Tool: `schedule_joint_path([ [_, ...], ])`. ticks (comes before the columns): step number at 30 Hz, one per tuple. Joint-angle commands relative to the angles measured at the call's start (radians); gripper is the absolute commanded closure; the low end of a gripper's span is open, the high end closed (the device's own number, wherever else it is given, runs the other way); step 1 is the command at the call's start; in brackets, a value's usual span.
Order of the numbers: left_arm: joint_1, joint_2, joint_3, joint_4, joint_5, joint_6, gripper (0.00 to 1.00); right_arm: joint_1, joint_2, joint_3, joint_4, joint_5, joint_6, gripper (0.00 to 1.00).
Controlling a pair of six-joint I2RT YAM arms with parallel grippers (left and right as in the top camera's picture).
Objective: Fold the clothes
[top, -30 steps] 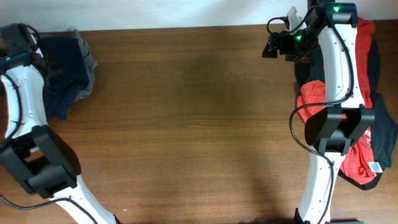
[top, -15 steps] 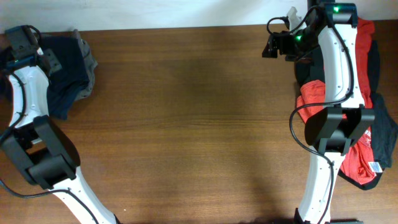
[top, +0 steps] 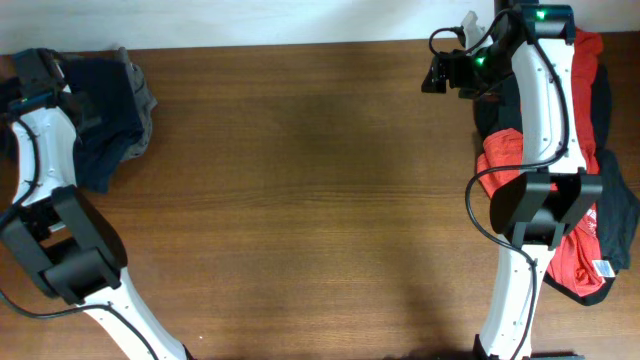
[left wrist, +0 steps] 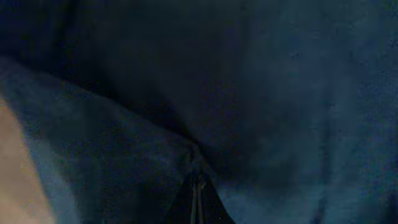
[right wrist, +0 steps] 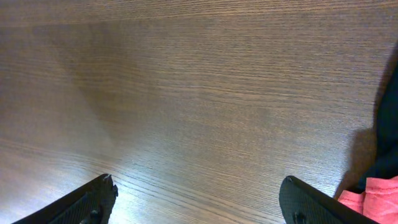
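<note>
The left gripper is hanging over the far-left corner of the wooden table, directly above the navy-blue shorts, which are lying there crumpled in a loose heap. In the left wrist view the dark blue fabric of the shorts is filling almost the whole frame. The gripper's two fingers are showing at the bottom centre, pressed together with only a thin slit between them. A crease of the shorts is running straight into their tips, so they are apparently pinching a fold of that fabric. A grey garment is peeking out along the right side of the shorts, touching them.

The right gripper is hovering over bare wood at the far right of the table, just left of the pile of other clothes. In the right wrist view its fingers are standing spread wide, one at each lower corner, holding nothing, with only wood grain lying between them.

The red T-shirt is lying bunched along the right edge of the table, partly hidden behind the right arm. Black pieces are lying tangled beside and under it. A corner of the red fabric and a dark edge are also showing at the right side of the right wrist view, close beside the right finger in the picture.
</note>
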Motion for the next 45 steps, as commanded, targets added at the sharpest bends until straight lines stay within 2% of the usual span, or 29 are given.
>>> schedule_joint_path([
  [1,0.029,-0.097,0.000,-0.019,-0.053,-0.022,0.99,0.003,-0.015,-0.003,0.000,0.012,-0.010,0.12],
  [6,0.052,-0.207,0.000,-0.124,-0.063,-0.021,0.99,0.003,-0.015,-0.003,0.000,0.012,-0.010,0.11],
  [14,0.102,-0.200,-0.037,-0.427,-0.070,-0.037,0.99,0.003,-0.015,-0.003,0.003,0.013,-0.010,0.11],
  [22,0.196,-0.200,-0.187,-0.402,-0.067,-0.075,0.99,0.003,-0.015,-0.003,0.003,0.012,-0.010,0.11],
  [28,0.217,-0.201,-0.190,-0.383,0.004,-0.089,0.95,0.003,-0.015,-0.003,-0.003,0.012,-0.010,0.11],
  [33,0.213,-0.201,-0.190,-0.368,0.113,-0.050,0.58,0.003,-0.015,-0.003,-0.005,0.012,-0.010,0.11],
  [35,0.213,-0.201,-0.190,-0.373,0.116,-0.047,0.51,0.003,-0.015,-0.003,-0.005,0.012,-0.010,0.11],
  [38,0.213,-0.202,-0.189,-0.367,0.156,-0.012,0.46,0.003,-0.015,-0.003,-0.002,0.012,-0.010,0.10],
  [45,0.172,-0.302,-0.173,-0.293,0.420,0.159,0.39,0.003,-0.016,0.058,0.013,0.011,-0.035,0.01],
])
